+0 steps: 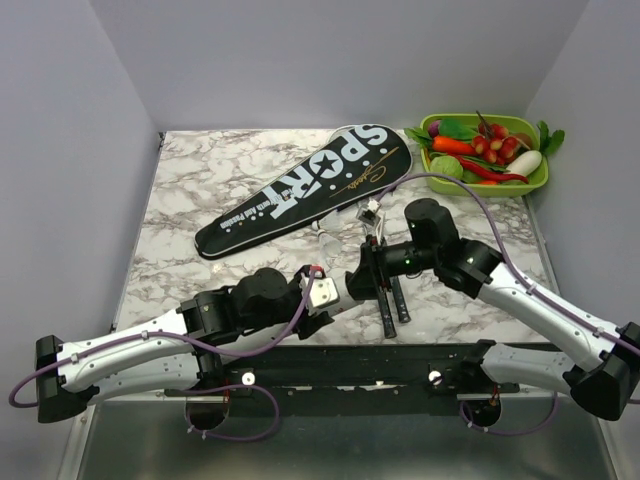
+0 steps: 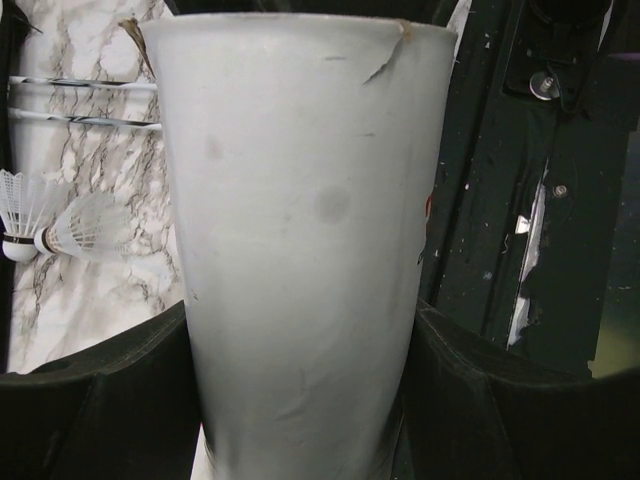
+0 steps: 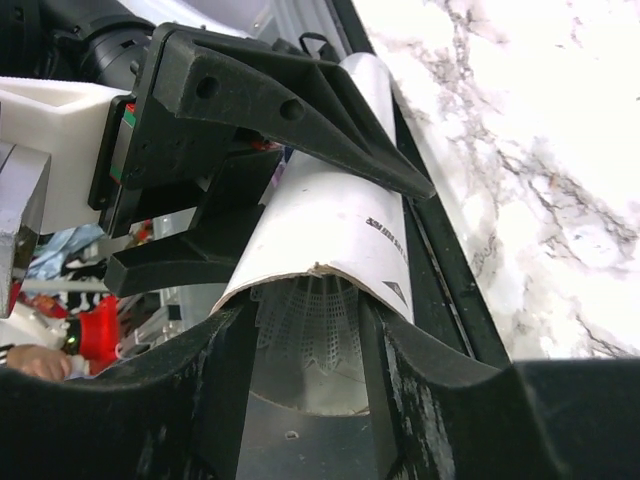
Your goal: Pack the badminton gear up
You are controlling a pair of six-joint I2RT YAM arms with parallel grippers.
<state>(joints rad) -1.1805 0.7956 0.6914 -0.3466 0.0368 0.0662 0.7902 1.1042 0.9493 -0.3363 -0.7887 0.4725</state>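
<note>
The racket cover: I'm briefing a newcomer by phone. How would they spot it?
On the marble table, look toward the far side, left of the green tray. The racket cover lies diagonally there: a long black teardrop, alone in bearing white SPORT lettering.

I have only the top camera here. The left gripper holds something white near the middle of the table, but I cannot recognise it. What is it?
Observer: The left wrist view shows it close up. The left gripper is shut on a white tube, with one finger on each side.
Operator: Thank you. Is this tube empty?
Observer: No. The right wrist view looks into its open end, and a white shuttlecock sits just inside the mouth.
</note>
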